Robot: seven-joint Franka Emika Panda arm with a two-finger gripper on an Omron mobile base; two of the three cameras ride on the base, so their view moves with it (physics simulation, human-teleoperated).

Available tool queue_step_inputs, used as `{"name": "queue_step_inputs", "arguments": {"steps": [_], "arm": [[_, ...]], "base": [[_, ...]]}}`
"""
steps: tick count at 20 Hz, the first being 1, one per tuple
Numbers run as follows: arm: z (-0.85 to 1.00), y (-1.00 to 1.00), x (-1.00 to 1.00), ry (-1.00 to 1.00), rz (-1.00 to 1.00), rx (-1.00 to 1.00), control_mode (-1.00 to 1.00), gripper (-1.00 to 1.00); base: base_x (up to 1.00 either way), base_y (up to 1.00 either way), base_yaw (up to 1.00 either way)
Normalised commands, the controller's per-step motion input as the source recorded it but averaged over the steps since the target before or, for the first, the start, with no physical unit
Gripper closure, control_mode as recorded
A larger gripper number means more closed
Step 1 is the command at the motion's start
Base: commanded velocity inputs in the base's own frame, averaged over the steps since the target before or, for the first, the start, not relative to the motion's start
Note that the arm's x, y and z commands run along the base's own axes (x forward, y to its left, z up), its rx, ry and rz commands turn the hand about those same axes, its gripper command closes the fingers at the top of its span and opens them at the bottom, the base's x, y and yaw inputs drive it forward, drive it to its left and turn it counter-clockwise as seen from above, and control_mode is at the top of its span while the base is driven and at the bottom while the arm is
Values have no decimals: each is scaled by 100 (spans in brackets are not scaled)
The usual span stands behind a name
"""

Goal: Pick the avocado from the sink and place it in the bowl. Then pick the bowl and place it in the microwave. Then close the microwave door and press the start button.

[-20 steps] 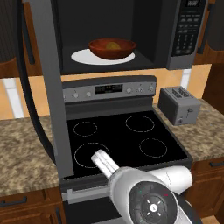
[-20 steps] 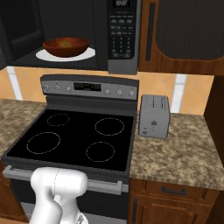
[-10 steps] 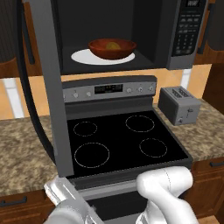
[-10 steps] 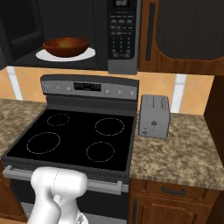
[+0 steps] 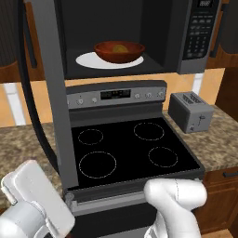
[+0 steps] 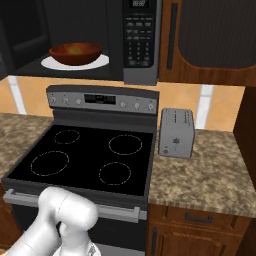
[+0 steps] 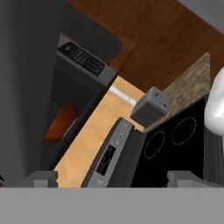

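While the bowl [image 5: 119, 51] sits upright on the microwave's [image 5: 195, 37] white plate [image 5: 88, 61] with the avocado [image 5: 120, 47] inside, the door [image 5: 51, 88] stands open; the pincer [image 7: 111, 179], low before the stove [image 5: 130, 146], gapes wide and empty.

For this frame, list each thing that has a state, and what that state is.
microwave door: swung open
microwave: open, bowl inside
bowl: on the white plate, avocado in it
avocado: in the bowl
gripper: open, empty
stove: burners dark
toaster: slots empty
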Motion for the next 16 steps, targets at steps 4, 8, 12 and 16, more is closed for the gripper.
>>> {"name": "queue_step_inputs", "arguments": {"steps": [4, 8, 12, 16], "arm": [[95, -45, 23, -14, -38, 3, -100, -100], [63, -90, 2, -20, -23, 8, -100, -100], [28, -100, 0, -5, -17, 9, -100, -100], [3, -100, 33, 3, -14, 8, -100, -100]], "base": [[0, 0, 0], [0, 0, 0], [0, 0, 0], [0, 0, 0]]}}
